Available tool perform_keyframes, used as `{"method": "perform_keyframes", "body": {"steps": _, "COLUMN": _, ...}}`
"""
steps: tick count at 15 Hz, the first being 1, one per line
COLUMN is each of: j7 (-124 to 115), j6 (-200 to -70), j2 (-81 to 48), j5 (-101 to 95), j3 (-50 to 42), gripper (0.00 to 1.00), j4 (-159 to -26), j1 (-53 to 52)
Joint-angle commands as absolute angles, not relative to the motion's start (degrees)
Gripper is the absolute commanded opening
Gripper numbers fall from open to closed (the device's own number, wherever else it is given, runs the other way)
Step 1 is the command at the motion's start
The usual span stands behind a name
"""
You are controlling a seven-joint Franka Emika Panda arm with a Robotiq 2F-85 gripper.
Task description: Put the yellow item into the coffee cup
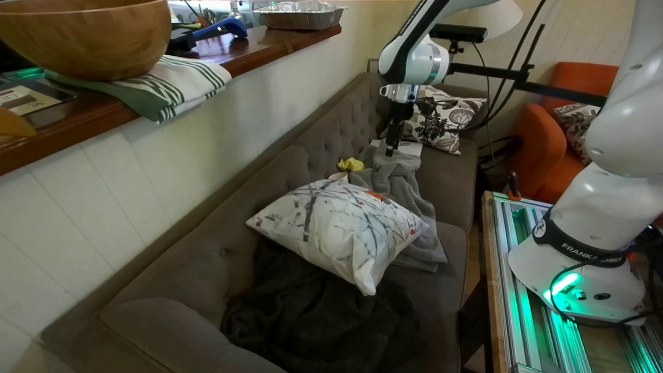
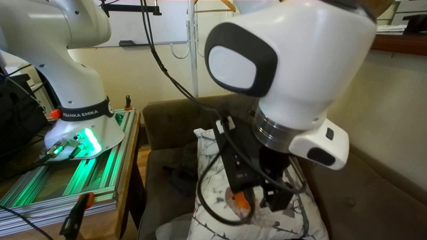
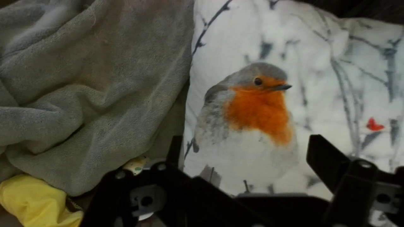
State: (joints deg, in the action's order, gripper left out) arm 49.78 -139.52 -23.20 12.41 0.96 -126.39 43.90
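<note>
The yellow item (image 1: 350, 164) is a bright crumpled lump on the sofa seat near the backrest, in an exterior view. It also shows at the lower left of the wrist view (image 3: 34, 201), beside a grey blanket. The coffee cup (image 1: 339, 177) is pale and stands close to the yellow item, partly hidden behind the bird cushion. In the wrist view my left finger covers most of the cup (image 3: 136, 165). My gripper (image 3: 244, 143) is open and empty above the bird cushion; it also shows in both exterior views (image 1: 392, 147) (image 2: 277, 204).
The white bird cushion (image 1: 336, 223) lies on the sofa, with the grey blanket (image 1: 396, 176) beside it. A dark blanket (image 1: 321, 316) lies at the near end. The sofa backrest (image 1: 290, 166) runs along the wall. A patterned cushion (image 1: 445, 116) leans at the far end.
</note>
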Motion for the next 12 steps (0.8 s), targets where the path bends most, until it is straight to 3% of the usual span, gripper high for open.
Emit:
{"method": "perform_keyframes", "body": {"steps": 1, "j7": 45.6, "j6": -133.9, "j2": -12.1, "j5": 12.9, "j3": -3.3, "gripper": 1.00, "j4": -134.1, "j1": 39.8}}
{"method": "perform_keyframes", "body": {"steps": 12, "j7": 35.5, "j6": -135.2, "j2": -7.5, "j5": 13.5, "j3": -13.4, "gripper": 1.00, "j4": -136.3, "j1": 32.4}}
